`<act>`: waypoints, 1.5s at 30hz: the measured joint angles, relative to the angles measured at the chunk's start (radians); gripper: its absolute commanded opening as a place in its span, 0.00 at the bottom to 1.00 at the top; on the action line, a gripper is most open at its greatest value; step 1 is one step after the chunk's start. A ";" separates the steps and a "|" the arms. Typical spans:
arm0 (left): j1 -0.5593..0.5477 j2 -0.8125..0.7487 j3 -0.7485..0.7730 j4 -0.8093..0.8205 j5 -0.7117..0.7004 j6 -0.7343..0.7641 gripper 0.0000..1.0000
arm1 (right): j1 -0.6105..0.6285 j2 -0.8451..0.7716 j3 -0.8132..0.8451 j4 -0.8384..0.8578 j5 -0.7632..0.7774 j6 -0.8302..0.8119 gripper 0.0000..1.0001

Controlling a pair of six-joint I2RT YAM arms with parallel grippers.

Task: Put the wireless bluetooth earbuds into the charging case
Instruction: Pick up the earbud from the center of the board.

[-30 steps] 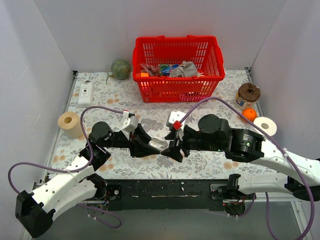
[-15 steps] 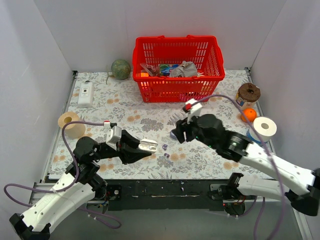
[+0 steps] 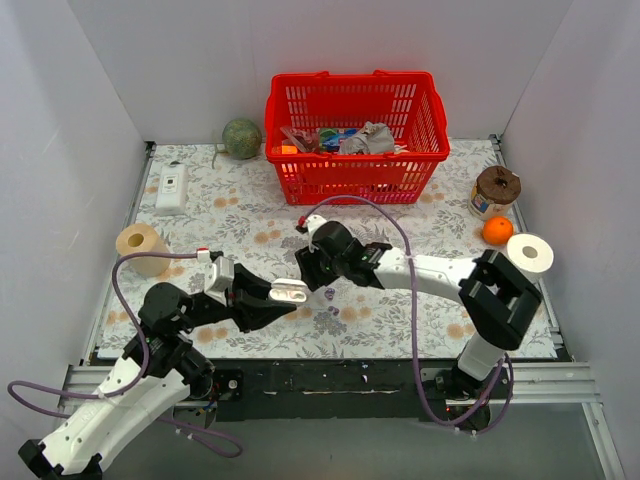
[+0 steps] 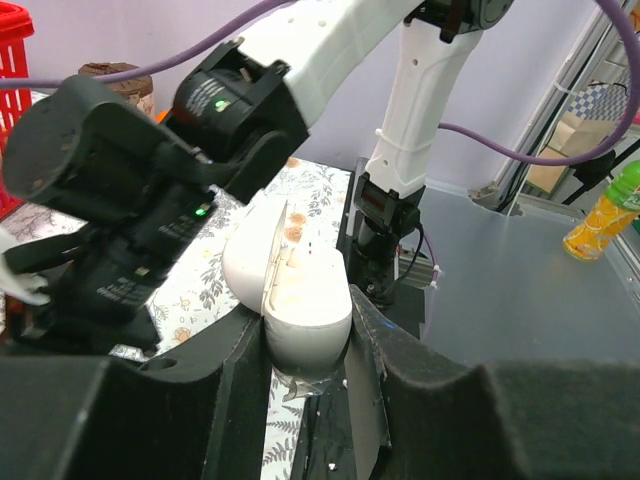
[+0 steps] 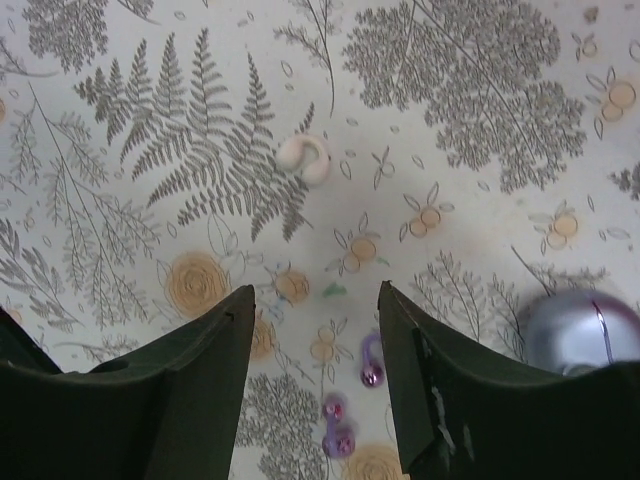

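Note:
The charging case (image 4: 300,305) is a pale lavender-white oval, lid hinged open, and my left gripper (image 4: 305,312) is shut on its base. From above, the case (image 3: 289,293) hangs well above the floral mat, left of centre. In the right wrist view another object on the mat (image 5: 582,330) shows glossy lavender at the right edge. Two tiny purple earbuds (image 5: 371,362) (image 5: 337,428) lie loose on the mat, close together. The earbuds (image 3: 329,294) sit just right of the case. My right gripper (image 5: 315,295) hovers open above them, touching nothing; from above, this gripper (image 3: 320,272) points down.
A small white ring-shaped bit (image 5: 303,158) lies on the mat beyond the earbuds. A red basket (image 3: 350,175) of items stands at the back. Paper rolls (image 3: 140,245) (image 3: 530,252), an orange (image 3: 497,229), a jar (image 3: 495,188), a green ball (image 3: 241,138) and a white switch box (image 3: 172,187) line the edges.
My right arm has swung left and lowered over the earbuds, which now lie uncovered. The left gripper has drawn back to the left, still holding the case.

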 measured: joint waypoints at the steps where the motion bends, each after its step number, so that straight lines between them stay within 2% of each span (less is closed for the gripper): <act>1: 0.000 -0.007 0.000 -0.006 -0.004 0.000 0.00 | -0.003 0.033 0.028 0.009 -0.008 0.001 0.59; 5: 0.000 -0.033 0.000 -0.025 -0.022 0.007 0.00 | -0.029 0.148 0.127 0.037 -0.048 0.007 0.56; 8: 0.000 -0.048 0.000 -0.042 -0.030 0.011 0.00 | -0.044 0.222 0.186 0.047 -0.068 0.007 0.47; 9: 0.000 -0.050 0.000 -0.046 -0.032 0.011 0.00 | -0.049 0.241 0.201 0.047 -0.076 0.007 0.40; 18: 0.000 -0.054 0.000 -0.072 -0.043 0.020 0.00 | -0.052 0.260 0.188 0.085 -0.129 0.027 0.01; 28: 0.000 -0.043 -0.006 -0.072 -0.043 0.022 0.00 | -0.043 0.256 0.101 0.101 -0.163 0.042 0.01; 45: 0.000 -0.042 -0.014 -0.072 -0.040 0.019 0.00 | -0.039 0.312 0.152 0.116 -0.161 0.037 0.01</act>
